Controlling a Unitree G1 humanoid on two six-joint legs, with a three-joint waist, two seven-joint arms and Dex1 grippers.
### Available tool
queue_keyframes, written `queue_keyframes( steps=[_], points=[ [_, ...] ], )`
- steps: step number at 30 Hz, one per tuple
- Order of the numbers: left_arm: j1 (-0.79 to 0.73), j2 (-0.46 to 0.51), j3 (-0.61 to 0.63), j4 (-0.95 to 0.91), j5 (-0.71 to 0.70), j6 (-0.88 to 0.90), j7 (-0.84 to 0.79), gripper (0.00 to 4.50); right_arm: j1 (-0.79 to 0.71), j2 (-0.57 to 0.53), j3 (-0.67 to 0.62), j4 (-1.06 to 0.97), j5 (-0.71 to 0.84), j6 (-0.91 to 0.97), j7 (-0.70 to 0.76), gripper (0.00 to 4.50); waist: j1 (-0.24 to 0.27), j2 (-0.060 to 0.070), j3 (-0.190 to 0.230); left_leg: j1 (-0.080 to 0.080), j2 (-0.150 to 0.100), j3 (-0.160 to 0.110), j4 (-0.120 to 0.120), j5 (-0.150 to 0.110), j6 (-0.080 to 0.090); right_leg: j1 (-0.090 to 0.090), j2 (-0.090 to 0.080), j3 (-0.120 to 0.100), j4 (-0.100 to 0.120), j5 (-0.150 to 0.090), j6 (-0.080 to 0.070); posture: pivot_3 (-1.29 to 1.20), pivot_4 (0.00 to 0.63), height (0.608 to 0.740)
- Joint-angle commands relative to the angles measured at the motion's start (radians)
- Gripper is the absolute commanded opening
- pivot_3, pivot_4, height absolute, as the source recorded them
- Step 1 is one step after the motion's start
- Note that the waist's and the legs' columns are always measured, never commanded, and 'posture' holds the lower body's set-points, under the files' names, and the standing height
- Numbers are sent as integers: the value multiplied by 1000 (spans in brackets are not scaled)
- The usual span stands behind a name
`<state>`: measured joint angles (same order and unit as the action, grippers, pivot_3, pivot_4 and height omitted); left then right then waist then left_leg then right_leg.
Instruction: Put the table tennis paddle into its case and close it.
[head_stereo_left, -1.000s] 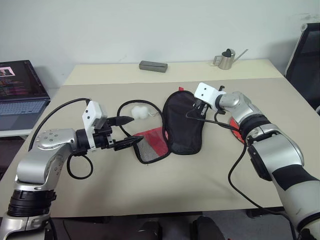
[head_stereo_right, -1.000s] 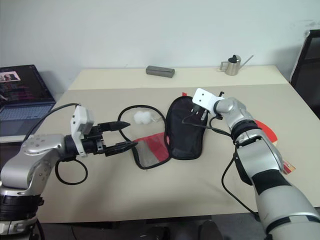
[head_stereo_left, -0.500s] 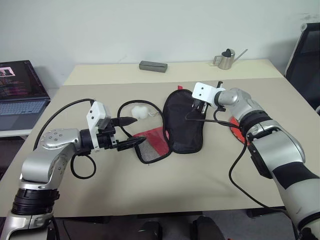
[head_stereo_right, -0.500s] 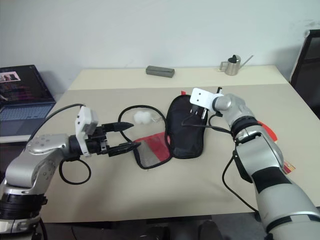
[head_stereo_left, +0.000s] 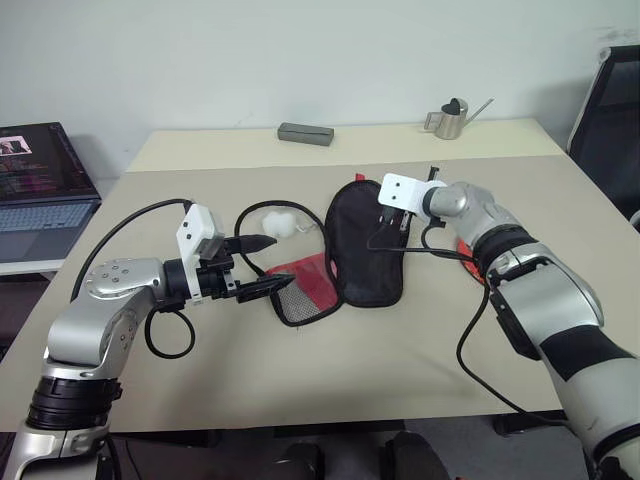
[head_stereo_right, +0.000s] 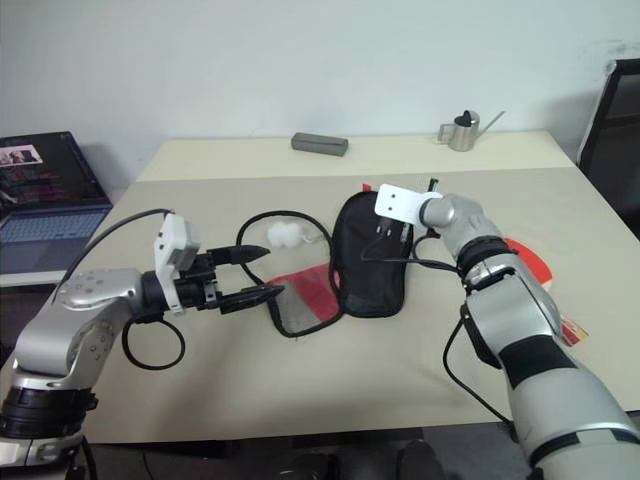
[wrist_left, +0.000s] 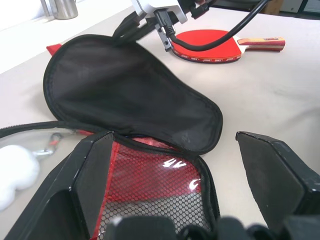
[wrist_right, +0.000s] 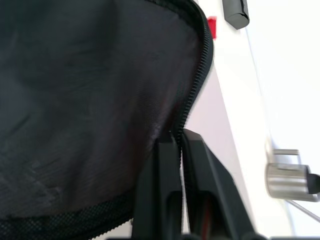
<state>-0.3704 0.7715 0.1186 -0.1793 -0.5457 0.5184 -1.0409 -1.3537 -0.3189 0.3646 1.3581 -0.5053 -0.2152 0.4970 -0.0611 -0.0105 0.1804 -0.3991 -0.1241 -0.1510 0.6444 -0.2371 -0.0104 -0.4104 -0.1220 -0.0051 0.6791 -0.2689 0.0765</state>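
A: We start with the beige table (head_stereo_left: 330, 390), the largest thing here, against a plain pale wall. At its left end we see an open laptop (head_stereo_left: 40, 190) on a lower stand, and at the right a black chair (head_stereo_left: 610, 110).

B: On the far side of the table we make out a grey rectangular box (head_stereo_left: 306, 132) and a small metal watering can (head_stereo_left: 452, 119) with a long spout. They stand well apart.

A: The case (head_stereo_left: 366, 245) lies open in the middle. Its black flap is folded back toward the right, and the red panel with its mesh pocket (head_stereo_left: 300, 290) lies to the left. The white pompom (head_stereo_left: 281, 224) sits beside it inside the loop of the black zip edge.

B: The table tennis paddle (wrist_left: 207, 46) rests on the table beyond the case, red face up, with its striped handle pointing away from the case. It lies outside the case, partly behind the right arm in the head views.

A: As for writing, we see small white print on the paddle's rubber and marks on the handle, but we cannot read them. White marks on the red panel under the mesh are also unreadable.

B: The left gripper (head_stereo_left: 256, 265) hovers just beside the mesh pocket with its jaws spread wide, holding nothing.

A: The right gripper (wrist_right: 177, 145) sits at the zip edge of the black flap. Its fingers (wrist_right: 160, 165) are nearly together with the fabric edge between them, so we read it as pinching the flap.
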Motion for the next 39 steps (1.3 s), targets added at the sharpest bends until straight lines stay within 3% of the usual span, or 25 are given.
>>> queue_keyframes(
  steps=[1,4,12,24,30,39],
  points=[
    [-24,4,4,0,3,-21,-7,4269,-13,-1,-29,-12,22,16,-16,1638,0,0,0,0,0,0,0,0,0,0,0,0,0,0,0,0,150,740],
    [-31,3,0,8,5,-25,-9,4269,-15,-15,-30,-10,17,41,-60,2650,0,0,0,0,0,0,0,0,0,0,0,0,0,0,0,0,150,740],
    [-34,-6,-3,12,7,-29,-10,4269,-16,-47,-130,-20,106,88,-77,2650,0,0,0,0,0,0,0,0,0,0,0,0,0,0,0,0,150,740],
    [-30,-12,4,16,-2,-28,-23,4269,106,-70,-306,-174,337,273,213,2650,0,0,0,0,0,0,0,0,0,1,0,0,0,0,0,0,150,740],
    [-29,-13,4,7,-21,-21,-45,4269,327,-95,-332,-552,420,502,279,2650,2,0,0,-1,0,0,0,0,0,0,0,-1,-1,0,0,0,150,740],
    [-20,2,11,2,-32,-23,-78,4269,714,-86,-415,-1342,583,1045,196,2650,8,0,0,-1,0,0,1,0,1,0,-1,-1,0,0,0,0,150,740]
  ],
)
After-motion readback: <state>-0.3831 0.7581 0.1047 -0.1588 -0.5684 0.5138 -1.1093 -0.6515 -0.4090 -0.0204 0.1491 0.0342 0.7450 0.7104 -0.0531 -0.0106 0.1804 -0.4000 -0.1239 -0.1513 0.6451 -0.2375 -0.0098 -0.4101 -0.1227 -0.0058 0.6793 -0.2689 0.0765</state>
